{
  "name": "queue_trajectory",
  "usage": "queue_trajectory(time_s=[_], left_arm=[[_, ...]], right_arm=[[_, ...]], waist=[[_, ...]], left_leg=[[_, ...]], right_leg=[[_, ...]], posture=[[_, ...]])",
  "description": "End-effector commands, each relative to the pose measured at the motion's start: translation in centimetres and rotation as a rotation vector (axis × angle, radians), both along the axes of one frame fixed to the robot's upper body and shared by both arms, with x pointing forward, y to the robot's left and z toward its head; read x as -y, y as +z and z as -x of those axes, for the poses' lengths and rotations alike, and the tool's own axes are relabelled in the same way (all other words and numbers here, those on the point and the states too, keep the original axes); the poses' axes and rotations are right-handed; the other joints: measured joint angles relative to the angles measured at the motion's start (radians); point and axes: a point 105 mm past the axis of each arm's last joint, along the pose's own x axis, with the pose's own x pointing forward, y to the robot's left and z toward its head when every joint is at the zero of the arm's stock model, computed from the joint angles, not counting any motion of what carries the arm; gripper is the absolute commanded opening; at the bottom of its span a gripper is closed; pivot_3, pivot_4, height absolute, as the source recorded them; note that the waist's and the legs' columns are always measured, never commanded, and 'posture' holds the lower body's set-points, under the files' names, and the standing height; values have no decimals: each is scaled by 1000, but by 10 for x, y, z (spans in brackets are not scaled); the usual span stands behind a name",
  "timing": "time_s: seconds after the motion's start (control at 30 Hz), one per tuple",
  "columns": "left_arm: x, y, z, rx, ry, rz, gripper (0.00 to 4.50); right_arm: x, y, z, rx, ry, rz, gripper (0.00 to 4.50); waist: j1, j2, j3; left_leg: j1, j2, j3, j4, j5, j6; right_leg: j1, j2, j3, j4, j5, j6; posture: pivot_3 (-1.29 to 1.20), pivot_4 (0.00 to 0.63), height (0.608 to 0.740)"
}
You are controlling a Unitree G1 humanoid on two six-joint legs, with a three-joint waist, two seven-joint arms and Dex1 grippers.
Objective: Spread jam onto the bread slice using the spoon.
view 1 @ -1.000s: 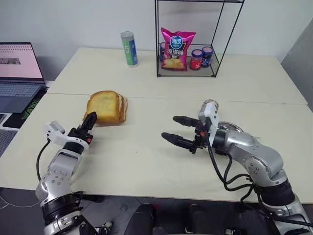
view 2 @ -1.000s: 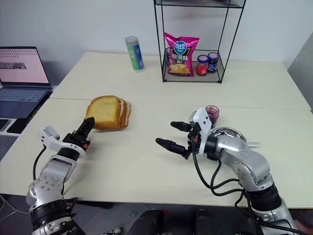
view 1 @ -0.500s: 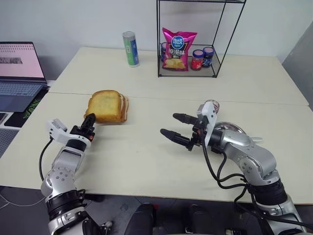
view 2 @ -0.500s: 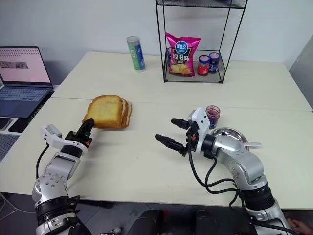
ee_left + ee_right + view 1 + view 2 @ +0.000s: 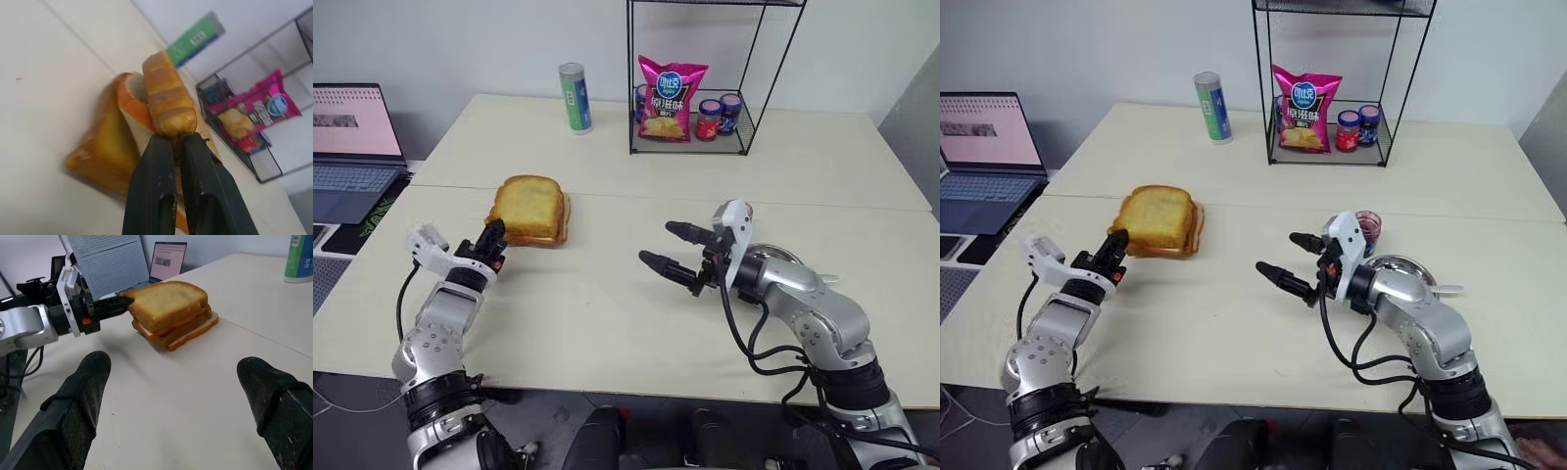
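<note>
Since the earlier frame our left gripper has pressed its jaws onto the near corner of the top bread slice and raised that corner a little off the stack below; our right gripper hovers over the worktop w/ jaws spread wide, holding nothing.

Where things are: the bread slice sits toward our left, tilted up at the pinched corner, its far edge apparently resting on the slices beneath. The jam is in its small clear jar just behind the right wrist, next to the steel dish. A slim handle, probably the spoon, pokes out past the dish rim (the arm hides the rest).

What could go wrong, as we judge it:
- The pinch is on one crust corner only, so the slice could tear or crumble there, or slip out if the lift goes on.
- The slice below may drag along w/ it, since the two look close together at that corner; we can't tell if they are fully parted.
- Our right arm is right in front of the jar and dish, so a careless swing back toward the spoon could knock the jar over.
- The spoon is not yet in hand, so any spreading has to wait on a clean pickup.
</note>
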Motion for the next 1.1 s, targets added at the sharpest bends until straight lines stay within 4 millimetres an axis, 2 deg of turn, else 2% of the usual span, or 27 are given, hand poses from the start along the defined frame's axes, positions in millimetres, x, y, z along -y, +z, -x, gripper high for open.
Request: queue_trajectory(time_s=[0.03,0.1,0.2,0.27,0.37,0.4,0.47,0.53,0.6,0.8,0.97,1.03,1.1], left_arm=[[51,52,13,143,-240,-67,30],[81,64,26,165,-392,-98,30],[116,68,46,169,-573,-102,30],[133,56,53,123,-647,-133,30],[138,30,53,23,-663,-152,30],[141,16,56,-23,-687,-189,30],[145,2,62,-64,-719,-233,30],[141,-26,65,-160,-723,-324,30],[133,-44,64,-213,-696,-390,30],[112,-50,53,-225,-622,-445,30],[101,-41,42,-188,-553,-471,30],[92,-22,31,-120,-493,-466,30],[79,9,19,-27,-424,-463,30]], right_arm=[[18,18,14,12,2,-23,4500],[31,15,25,-33,12,-4,4500],[43,10,41,-89,24,26,4500],[50,11,49,-125,17,17,4500],[54,12,53,-142,-10,9,4500],[55,12,53,-141,-29,9,4500],[56,12,53,-142,-49,8,4500],[55,11,55,-147,-64,-6,4500],[54,10,57,-152,-73,-11,4500],[57,8,57,-158,-92,-14,4500],[58,8,55,-154,-94,-17,4500],[57,7,53,-154,-86,-20,4500],[55,7,51,-152,-76,-24,4500]], waist=[[1,0,0],[2,0,0],[-1,0,0],[-2,0,0],[-11,0,0],[-13,0,0],[-14,0,0],[-13,0,0],[-13,0,0],[-3,1,0],[-4,1,0],[-3,0,0],[-3,0,1]], left_leg=[[0,0,0,0,0,0],[-1,0,0,0,0,0],[-1,0,1,0,-1,0],[0,0,1,0,-1,0],[2,1,3,-1,-1,0],[2,2,4,-1,-1,0],[3,3,5,-1,-1,0],[3,4,5,0,-1,0],[4,4,5,0,-1,0],[3,4,7,0,-1,0],[2,4,8,-1,-1,0],[3,4,8,-1,-1,0],[2,4,7,0,-1,0]], right_leg=[[0,0,0,0,0,0],[0,0,0,-1,0,0],[0,0,1,-1,0,0],[0,0,1,0,0,0],[0,0,3,1,0,0],[0,2,4,1,-1,1],[1,3,4,1,-2,2],[0,5,6,1,-1,0],[0,5,7,1,0,0],[0,5,10,-1,0,0],[-1,5,11,-1,-1,0],[-1,5,11,-1,-1,0],[-1,5,10,-1,0,0]], posture=[[0,150,740],[0,150,740],[0,150,740],[0,150,740],[0,150,740],[0,150,740],[0,150,740],[0,150,740],[0,150,740],[0,150,740],[0,150,740],[0,150,740],[0,150,740]])
